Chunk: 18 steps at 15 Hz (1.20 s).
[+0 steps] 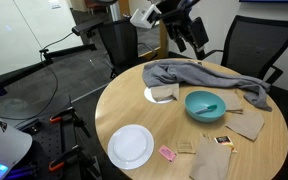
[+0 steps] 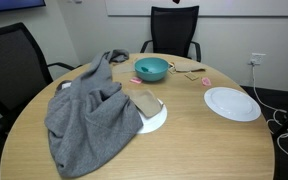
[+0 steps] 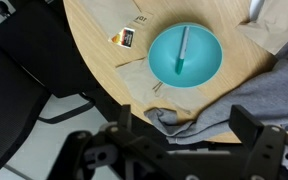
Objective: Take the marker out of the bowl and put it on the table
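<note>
Looking like an office meeting room. Black mesh swivel chairs [image 2: 174, 28] standing around a big round wooden table [image 2: 24, 150]; a whiteboard [image 2: 219, 6] hanging on the pale wall; grey carpet [image 1: 44, 88] covering the floor, cables [image 1: 50, 62] trailing across it.

A crumpled grey cloth [image 2: 84, 120] fills the lower left of an exterior view. A flat round white plate [image 2: 232, 103] lies at the right, with a small pink item [image 2: 209, 81] just above it. A black office chair [image 2: 174, 30] stands at upper centre. In the wrist view, a small dark-and-orange packet [image 3: 124, 37] lies at upper centre.
</note>
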Each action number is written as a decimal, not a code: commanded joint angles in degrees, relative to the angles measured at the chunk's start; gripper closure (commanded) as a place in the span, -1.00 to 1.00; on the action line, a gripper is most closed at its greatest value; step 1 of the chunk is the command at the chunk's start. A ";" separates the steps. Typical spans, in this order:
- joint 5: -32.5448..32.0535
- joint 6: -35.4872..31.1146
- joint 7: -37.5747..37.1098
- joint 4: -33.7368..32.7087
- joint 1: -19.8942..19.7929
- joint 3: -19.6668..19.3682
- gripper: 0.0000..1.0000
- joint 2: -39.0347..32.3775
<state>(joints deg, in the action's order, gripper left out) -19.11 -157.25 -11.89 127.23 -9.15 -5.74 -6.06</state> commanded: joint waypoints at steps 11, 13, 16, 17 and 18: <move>14.15 -4.86 13.80 -8.45 0.51 -0.37 -1.00 -13.67; 14.34 -5.91 14.37 -9.41 0.28 -0.27 -1.00 -15.74; 14.93 -8.49 14.39 -10.45 -0.17 -0.05 -1.00 -18.88; 15.12 -9.37 14.27 -10.87 -0.29 0.08 -1.00 -20.08; 15.48 -9.75 14.28 -11.28 -0.50 0.39 -1.00 -21.03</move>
<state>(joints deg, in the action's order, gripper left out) -5.23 -164.82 0.84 118.08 -9.20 -5.74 -24.00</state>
